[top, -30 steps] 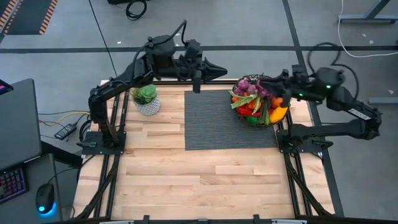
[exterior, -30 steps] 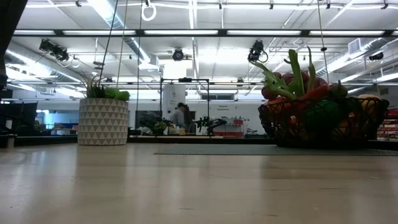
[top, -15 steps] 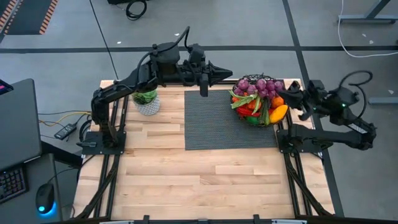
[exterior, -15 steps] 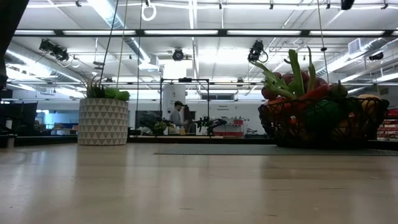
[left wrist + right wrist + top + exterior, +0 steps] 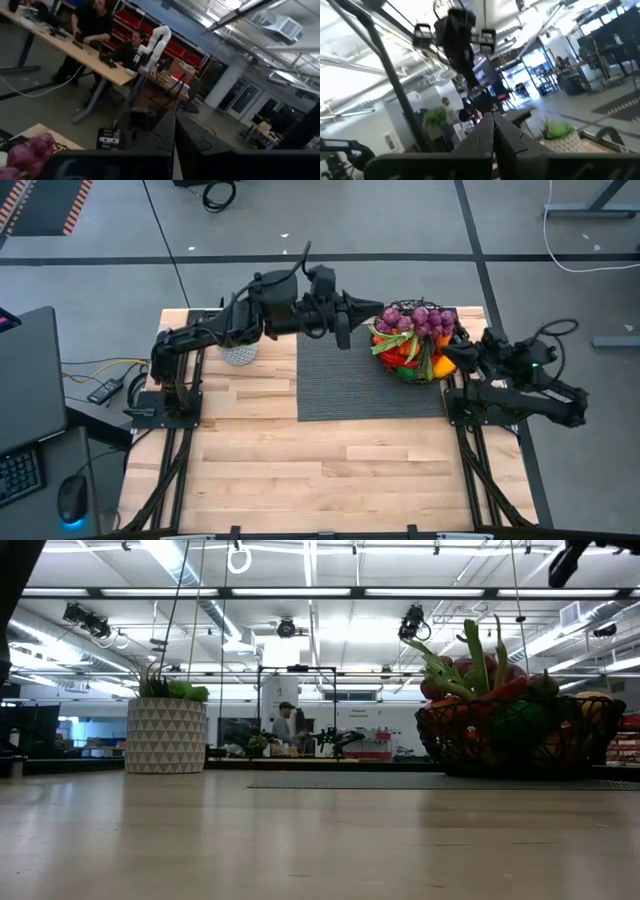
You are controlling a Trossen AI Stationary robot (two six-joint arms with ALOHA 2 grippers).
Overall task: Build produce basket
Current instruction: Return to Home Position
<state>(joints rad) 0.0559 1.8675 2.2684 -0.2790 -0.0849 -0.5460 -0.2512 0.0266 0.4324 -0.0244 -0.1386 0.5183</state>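
We saw the right gripper (image 5: 474,348), pinched shut, pull back off the basket (image 5: 520,755) piled with produce (image 5: 415,335) at the far-right corner of the mat (image 5: 340,385), while the shut left gripper (image 5: 377,307) swung nearer, so filling looked done.

Big open workshop, pretty industrial. The grey concrete floor (image 5: 400,220) has dark seams, with a hazard-striped mat (image 5: 40,205) in one corner and a black cable (image 5: 218,195) coiled nearby. The table (image 5: 330,470) is pale butcher-block wood with a dark grey woven mat (image 5: 350,385) on top. A laptop (image 5: 25,380) and mouse (image 5: 70,502) sit on a side desk. Overhead there are long strip lights (image 5: 300,592) and exposed ducting (image 5: 282,25). Further back, people (image 5: 92,22) sit at a long desk (image 5: 107,70), with red storage bins (image 5: 182,51) behind them and a pale column (image 5: 226,82).
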